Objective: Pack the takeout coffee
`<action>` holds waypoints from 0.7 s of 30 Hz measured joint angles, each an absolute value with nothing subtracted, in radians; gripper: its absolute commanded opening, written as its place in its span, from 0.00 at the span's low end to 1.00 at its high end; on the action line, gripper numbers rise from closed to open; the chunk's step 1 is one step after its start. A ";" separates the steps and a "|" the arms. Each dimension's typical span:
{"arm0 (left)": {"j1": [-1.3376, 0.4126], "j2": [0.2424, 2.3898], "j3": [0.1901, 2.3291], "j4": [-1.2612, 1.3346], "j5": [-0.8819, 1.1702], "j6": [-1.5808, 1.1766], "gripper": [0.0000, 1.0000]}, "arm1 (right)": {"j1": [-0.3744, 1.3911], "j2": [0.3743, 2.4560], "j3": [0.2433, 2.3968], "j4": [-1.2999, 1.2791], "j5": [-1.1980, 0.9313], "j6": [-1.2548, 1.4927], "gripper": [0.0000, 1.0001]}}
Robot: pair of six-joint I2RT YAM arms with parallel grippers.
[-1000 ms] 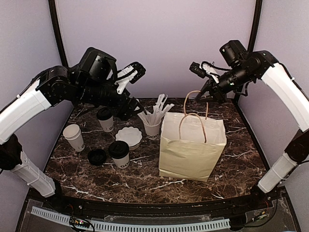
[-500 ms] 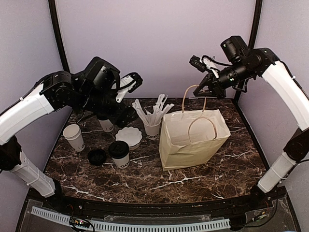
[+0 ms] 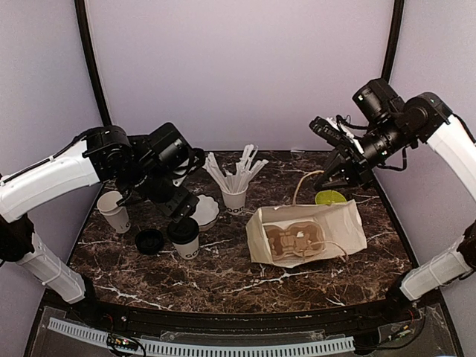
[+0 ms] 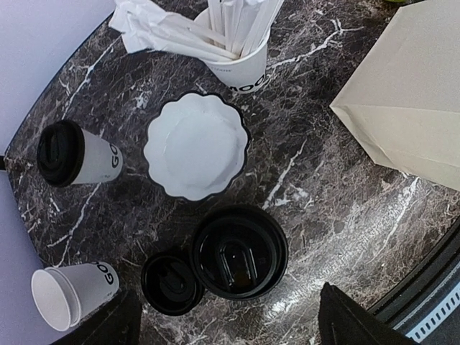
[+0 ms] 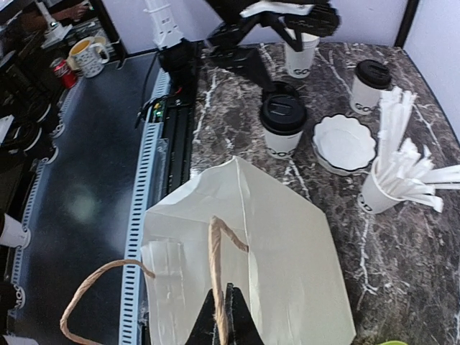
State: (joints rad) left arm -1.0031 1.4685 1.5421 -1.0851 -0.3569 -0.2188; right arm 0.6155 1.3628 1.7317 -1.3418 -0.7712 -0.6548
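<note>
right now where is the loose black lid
In the top external view the loose black lid lies flat on the left of the table, beside the nearer lidded coffee cup, on its left, with the unlidded cup farther back-left.

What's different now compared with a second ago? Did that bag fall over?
Yes. The paper bag went from upright to lying on its side as the right end effector, still shut on its handle, moved over the table. The left end effector dropped, open, over the near lidded cup. A green object behind the bag came into view. The bowl, straw cup and loose lid stayed put.
</note>
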 measured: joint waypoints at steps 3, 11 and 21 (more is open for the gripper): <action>-1.000 1.452 1.501 -1.094 -0.338 -0.260 0.88 | 0.656 1.335 1.681 -1.369 -0.810 -0.680 0.00; -1.000 1.389 1.369 -1.089 -0.277 -0.312 0.85 | 0.749 1.272 1.605 -1.412 -0.842 -0.709 0.00; -1.000 1.399 1.352 -1.067 -0.239 -0.342 0.89 | 0.753 1.266 1.584 -1.409 -0.857 -0.736 0.00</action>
State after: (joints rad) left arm -0.9997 1.3994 1.3518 -1.0672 -0.2386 -0.3420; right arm 0.7532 1.2663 1.5841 -1.4094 -0.8570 -0.7364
